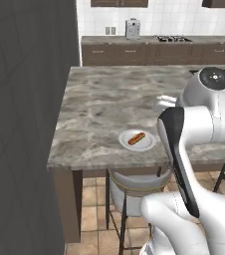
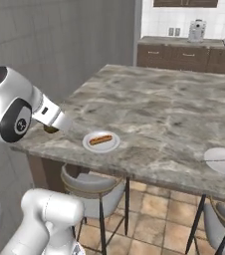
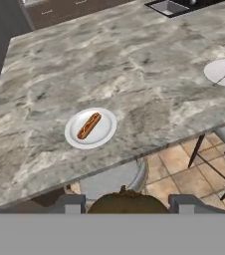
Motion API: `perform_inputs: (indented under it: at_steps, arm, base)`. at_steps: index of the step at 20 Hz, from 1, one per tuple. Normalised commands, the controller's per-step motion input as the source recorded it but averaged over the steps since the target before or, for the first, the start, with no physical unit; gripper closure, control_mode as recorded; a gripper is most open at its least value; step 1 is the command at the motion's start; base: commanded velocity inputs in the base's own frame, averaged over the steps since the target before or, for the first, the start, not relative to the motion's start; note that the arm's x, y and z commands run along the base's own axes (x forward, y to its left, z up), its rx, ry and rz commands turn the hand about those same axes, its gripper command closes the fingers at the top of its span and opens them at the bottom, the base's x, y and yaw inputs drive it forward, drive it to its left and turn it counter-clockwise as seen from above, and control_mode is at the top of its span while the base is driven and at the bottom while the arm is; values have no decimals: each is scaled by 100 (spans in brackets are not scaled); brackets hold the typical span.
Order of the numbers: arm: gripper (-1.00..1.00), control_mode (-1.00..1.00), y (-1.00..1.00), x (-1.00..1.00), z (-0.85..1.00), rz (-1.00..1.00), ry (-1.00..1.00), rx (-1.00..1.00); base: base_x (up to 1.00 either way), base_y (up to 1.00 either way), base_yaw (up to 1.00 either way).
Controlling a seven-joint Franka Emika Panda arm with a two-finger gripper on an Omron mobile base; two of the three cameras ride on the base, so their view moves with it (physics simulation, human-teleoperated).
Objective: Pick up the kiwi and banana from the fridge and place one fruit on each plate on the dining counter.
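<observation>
On the dining counter (image 3: pixel 134 64) a plate (image 3: pixel 104 132) holds a sausage (image 3: pixel 88 125), while the jaws apparently clasp the kiwi (image 3: pixel 127 203).

I see two plates on bench (image 3: pixel 134 60). Near plate (image 3: pixel 104 132) holds sausage (image 3: pixel 88 125), close to front edge. Far plate (image 3: pixel 219 72) well right. Stool (image 3: pixel 112 182) under bench edge, before near plate. Kiwi (image 3: pixel 127 204) between fingers (image 3: pixel 72 203).

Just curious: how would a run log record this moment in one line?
gripper: shut on kiwi | near plate: sausage | far plate: skewer
</observation>
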Motion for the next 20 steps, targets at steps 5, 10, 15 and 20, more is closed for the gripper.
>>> perform_inputs:
  at_steps: [5, 10, 15, 20]
  arm:
    - [100, 100, 0, 0, 0, 0, 0, 0]
    - [100, -100, 4, 40, -12, -8, 1, 1]
    - [100, -100, 10, 100, -66, -3, 20, 4]
    - [100, -100, 0, 100, -84, 3, 31, 9]
  base:
    - [100, 31, -37]
    - [60, 10, -16]
    - [0, 0, 0]
    - [0, 0, 0]
